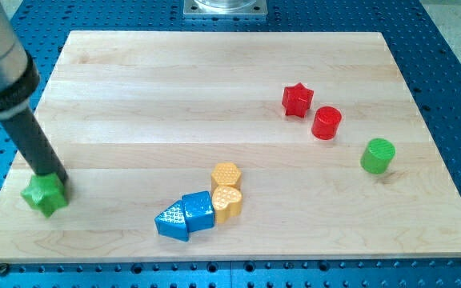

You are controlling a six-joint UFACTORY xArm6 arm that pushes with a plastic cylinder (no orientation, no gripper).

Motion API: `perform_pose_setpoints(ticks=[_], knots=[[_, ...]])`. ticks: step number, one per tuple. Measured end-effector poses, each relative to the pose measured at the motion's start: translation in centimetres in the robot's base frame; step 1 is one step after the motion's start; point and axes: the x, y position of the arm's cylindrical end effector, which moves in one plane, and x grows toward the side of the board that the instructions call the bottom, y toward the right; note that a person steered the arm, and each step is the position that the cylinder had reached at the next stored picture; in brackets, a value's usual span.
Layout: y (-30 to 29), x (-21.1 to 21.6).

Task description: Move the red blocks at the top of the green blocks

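A red star block and a red round block lie side by side at the view's upper right. A green round block stands just to the right and below them. A green star block sits at the view's lower left near the board's edge. My tip rests against the top of the green star block, far to the left of the red blocks.
A yellow hexagon block, a yellow heart block, a blue cube-like block and a blue triangle block cluster at the bottom centre of the wooden board. A metal mount sits beyond the top edge.
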Motion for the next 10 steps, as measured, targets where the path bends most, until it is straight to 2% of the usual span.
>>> perform_pose_setpoints(ticks=[1,3,4,5,7,8,9,10], knots=[[3.2,-3.2],[-1.3,0.6],[2.9,-2.2],[12.4,-7.5],[30.9,-20.8],[40.6,-20.5],[37.4,-16.4],[26.2,-14.6]])
